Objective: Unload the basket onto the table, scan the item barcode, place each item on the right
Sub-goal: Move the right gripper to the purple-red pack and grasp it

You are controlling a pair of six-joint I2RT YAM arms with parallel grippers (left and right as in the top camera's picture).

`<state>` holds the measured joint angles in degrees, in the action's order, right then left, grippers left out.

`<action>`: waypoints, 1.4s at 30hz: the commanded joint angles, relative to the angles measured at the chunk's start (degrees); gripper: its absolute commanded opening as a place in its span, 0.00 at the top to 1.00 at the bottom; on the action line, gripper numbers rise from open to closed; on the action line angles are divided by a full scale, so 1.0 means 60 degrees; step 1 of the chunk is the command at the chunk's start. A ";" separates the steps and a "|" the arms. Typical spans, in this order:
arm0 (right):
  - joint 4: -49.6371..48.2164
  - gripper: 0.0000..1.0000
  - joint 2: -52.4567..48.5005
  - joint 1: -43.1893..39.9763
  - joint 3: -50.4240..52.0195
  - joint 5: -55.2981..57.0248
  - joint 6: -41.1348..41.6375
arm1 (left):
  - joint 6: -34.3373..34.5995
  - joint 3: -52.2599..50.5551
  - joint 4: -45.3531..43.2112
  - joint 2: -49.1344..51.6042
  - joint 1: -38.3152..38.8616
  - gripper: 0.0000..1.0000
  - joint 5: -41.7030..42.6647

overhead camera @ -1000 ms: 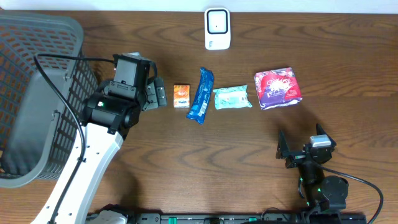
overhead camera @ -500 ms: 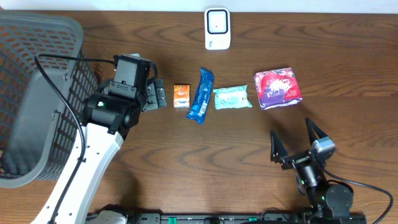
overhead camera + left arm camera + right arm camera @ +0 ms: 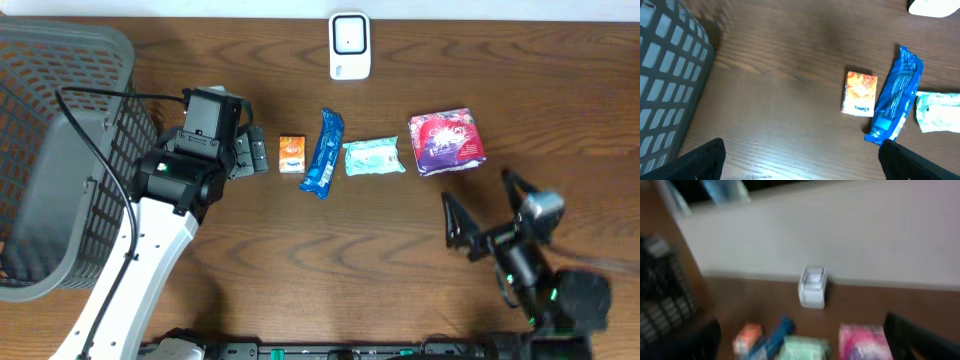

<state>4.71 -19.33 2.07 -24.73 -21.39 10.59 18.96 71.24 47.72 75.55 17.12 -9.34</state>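
Four items lie in a row on the wooden table: a small orange box (image 3: 291,154), a long blue packet (image 3: 323,153), a mint-green pack (image 3: 373,157) and a pink-purple pack (image 3: 447,141). The white scanner (image 3: 349,46) stands at the back edge. My left gripper (image 3: 262,153) hovers open just left of the orange box (image 3: 859,93), with nothing between its fingers. My right gripper (image 3: 478,192) is open and empty, in front of the pink-purple pack. Its blurred wrist view faces the scanner (image 3: 813,286), with the pink-purple pack (image 3: 863,341) low in the picture.
A large grey mesh basket (image 3: 60,150) fills the left side of the table, close beside my left arm; its wall (image 3: 665,75) shows in the left wrist view. A pale wall (image 3: 840,230) rises behind the scanner.
My right arm has swung up, toward the pink-purple pack, jaws still open. The left arm and the items have not moved.
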 commanded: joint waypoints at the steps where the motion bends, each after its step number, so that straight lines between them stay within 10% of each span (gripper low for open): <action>1: 0.2291 0.01 -0.3085 -0.0208 -0.3013 0.0372 -0.1810 | -0.0189 0.0040 0.0036 0.0036 -0.0022 0.02 -0.0058; 11: 0.8626 0.01 -0.9959 -0.0579 -0.9927 -0.1727 -0.2320 | -0.0189 0.0040 0.0036 0.0036 -0.0022 0.02 -0.0058; 17: 0.8167 0.01 -1.1770 -0.1202 -1.0262 -0.0018 -0.0244 | -0.0189 0.0040 0.0036 0.0036 -0.0022 0.02 -0.0058; 35: 0.9723 0.01 -1.6979 -0.2543 -1.2819 -0.1202 -0.3187 | -0.0189 0.0040 0.0036 0.0036 -0.0022 0.02 -0.0058; 42: 0.8765 0.26 -1.7679 -0.2597 -1.2859 -0.1497 -0.3184 | -0.0189 0.0040 0.0036 0.0036 -0.0022 0.02 -0.0058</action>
<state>57.67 -123.76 -13.21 -100.47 -27.75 -7.22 18.96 71.22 47.77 75.64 17.12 -9.37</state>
